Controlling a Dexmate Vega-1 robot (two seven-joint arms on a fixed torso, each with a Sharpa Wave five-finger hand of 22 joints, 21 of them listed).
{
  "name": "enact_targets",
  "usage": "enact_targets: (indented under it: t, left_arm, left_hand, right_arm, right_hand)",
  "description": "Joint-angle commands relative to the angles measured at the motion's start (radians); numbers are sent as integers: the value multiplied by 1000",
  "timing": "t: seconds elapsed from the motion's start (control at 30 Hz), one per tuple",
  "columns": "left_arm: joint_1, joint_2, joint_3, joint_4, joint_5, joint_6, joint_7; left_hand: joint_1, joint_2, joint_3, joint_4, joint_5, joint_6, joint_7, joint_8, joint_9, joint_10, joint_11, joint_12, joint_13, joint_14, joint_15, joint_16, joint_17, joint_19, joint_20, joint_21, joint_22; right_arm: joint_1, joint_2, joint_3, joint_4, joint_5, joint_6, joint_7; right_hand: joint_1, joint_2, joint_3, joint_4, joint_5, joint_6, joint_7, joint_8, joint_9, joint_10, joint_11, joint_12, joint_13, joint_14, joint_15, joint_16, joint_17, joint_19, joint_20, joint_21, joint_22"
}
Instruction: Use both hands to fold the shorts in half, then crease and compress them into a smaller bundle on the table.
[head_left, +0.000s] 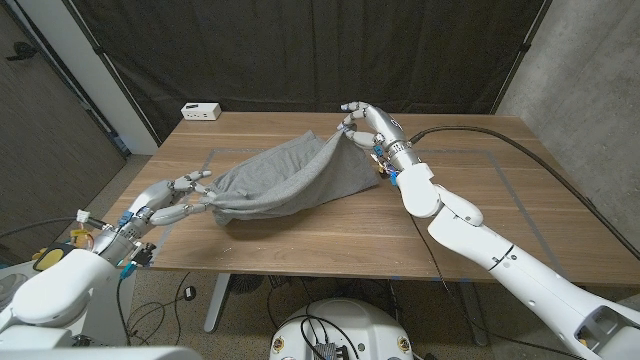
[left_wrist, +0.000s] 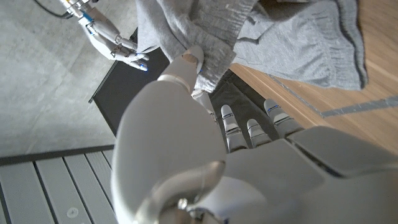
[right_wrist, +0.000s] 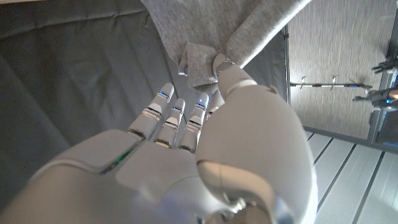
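The grey shorts (head_left: 285, 180) hang stretched between my two hands above the wooden table (head_left: 300, 245), and their sagging lower edge reaches down to the tabletop. My left hand (head_left: 172, 203) pinches the near-left end of the cloth low over the table. My right hand (head_left: 365, 123) holds the far-right corner raised higher. In the left wrist view my left hand (left_wrist: 205, 162) has its thumb pressed on a bunched fold of the shorts (left_wrist: 298, 43), with my right hand (left_wrist: 115, 40) beyond. In the right wrist view my right hand (right_wrist: 205, 155) pinches a grey corner of the shorts (right_wrist: 199, 59).
A small white box (head_left: 200, 110) stands at the table's back left corner. Blue tape lines (head_left: 500, 170) mark the tabletop. A black cable (head_left: 480, 130) runs along the right arm. Black curtains hang behind the table.
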Motion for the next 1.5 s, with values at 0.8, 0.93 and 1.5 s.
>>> enact_targets:
  t: [0.8, 0.93, 1.5]
  left_arm:
    - [-87, -1, 168, 97, -496, 16, 292]
    - [-92, -1, 177, 96, -459, 18, 366]
    - [-60, -7, 189, 20, -507, 136, 546]
  left_hand:
    - [-23, 29, 50, 2, 71, 44, 132, 43, 152, -22, 31, -7, 7, -39, 17, -4, 4, -27, -10, 9, 15]
    - [-25, 29, 53, 2, 73, 38, 130, 45, 159, -23, 29, -7, 7, -40, 16, -4, 4, -24, -14, 11, 15]
    - [-34, 24, 66, 0, 91, 56, 146, 70, 190, -21, 36, -4, 8, -42, 15, -2, 4, -15, -20, 20, 18]
  right_arm:
    - [227, 8, -31, 176, 310, 103, 290]
    - [206, 12, -17, 171, 285, 116, 222]
    - [233, 67, -13, 237, 293, 133, 158]
  right_hand:
    - [-31, -15, 35, 3, -14, 11, -14, 31, 23, -82, 12, -24, 7, -91, -42, -31, 14, -60, 30, -18, 5]
    - [-33, -15, 38, 3, -14, 10, -14, 32, 25, -86, 11, -23, 8, -95, -44, -32, 15, -62, 29, -17, 5]
    - [-44, -9, 50, 7, -13, -12, -17, 30, 27, -78, 6, -15, 8, -82, -53, -22, 19, -53, 21, -10, 5]
